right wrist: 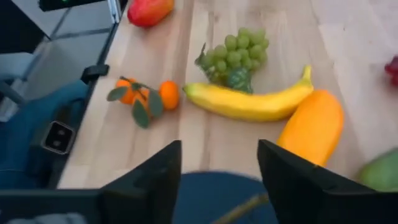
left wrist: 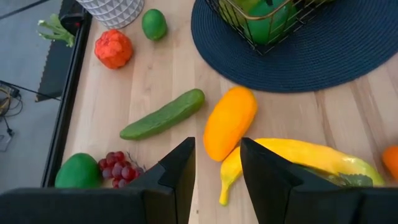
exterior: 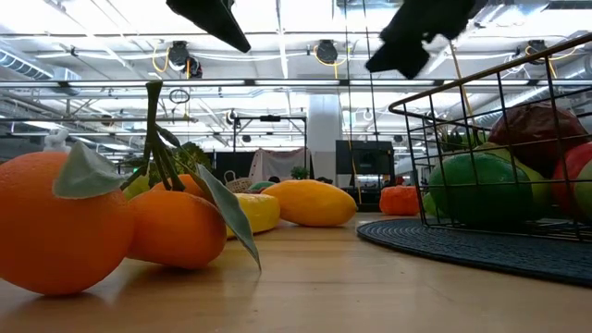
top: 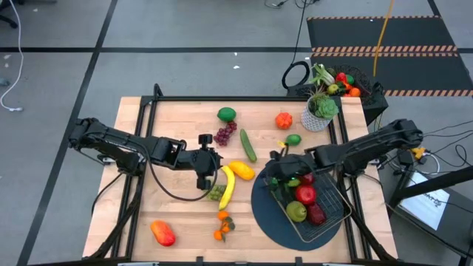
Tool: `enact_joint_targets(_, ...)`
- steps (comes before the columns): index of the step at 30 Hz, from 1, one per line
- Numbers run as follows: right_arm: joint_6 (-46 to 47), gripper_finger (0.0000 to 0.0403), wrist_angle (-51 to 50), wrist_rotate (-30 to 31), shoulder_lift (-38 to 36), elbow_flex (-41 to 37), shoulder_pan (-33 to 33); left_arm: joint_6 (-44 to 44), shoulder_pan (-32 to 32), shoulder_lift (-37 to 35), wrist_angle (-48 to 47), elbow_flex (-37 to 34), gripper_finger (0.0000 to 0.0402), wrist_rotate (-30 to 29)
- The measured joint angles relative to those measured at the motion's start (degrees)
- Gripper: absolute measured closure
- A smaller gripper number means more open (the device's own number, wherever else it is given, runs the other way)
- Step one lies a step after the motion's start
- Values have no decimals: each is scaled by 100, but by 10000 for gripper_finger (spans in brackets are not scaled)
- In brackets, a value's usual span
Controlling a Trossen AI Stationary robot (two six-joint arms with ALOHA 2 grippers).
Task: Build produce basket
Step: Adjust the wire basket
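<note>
Both claws spread, nothing held

The right gripper (right wrist: 219, 180) is held parted above the basket (top: 336, 219) edge; the left gripper (left wrist: 216, 177), narrowly parted, is poised empty over the banana (left wrist: 311, 160).

- The floor (top: 185, 29) around the table is plain grey, with dark tape lines crossing it.
- A black mat (top: 384, 33) with striped orange edging lies on the floor past the table's far right corner, and a yellow cable (top: 382, 37) runs across it.
- A white cable (top: 11, 81) trails over the floor at the far left.
- From table height the room looks like a big open workshop: white ceiling beams (exterior: 277, 85), bright overhead lighting and a white column (exterior: 324, 125) in the middle distance.
</note>
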Motion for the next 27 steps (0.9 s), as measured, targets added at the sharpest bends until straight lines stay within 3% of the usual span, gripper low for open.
enact_joint_targets(7,-632,283,-296,-28,817,432,-85,139,0,0,-3,0,273,0)
enact_joint_targets(13,-715,325,-829,32,993,628,-151,131,0,0,-5,0,273,2)
enact_joint_targets(20,-719,349,-1283,593,907,641,-159,123,0,0,-9,0,273,2)
enact_joint_targets(27,-769,352,-1507,649,847,643,-197,132,0,0,-11,0,273,2)
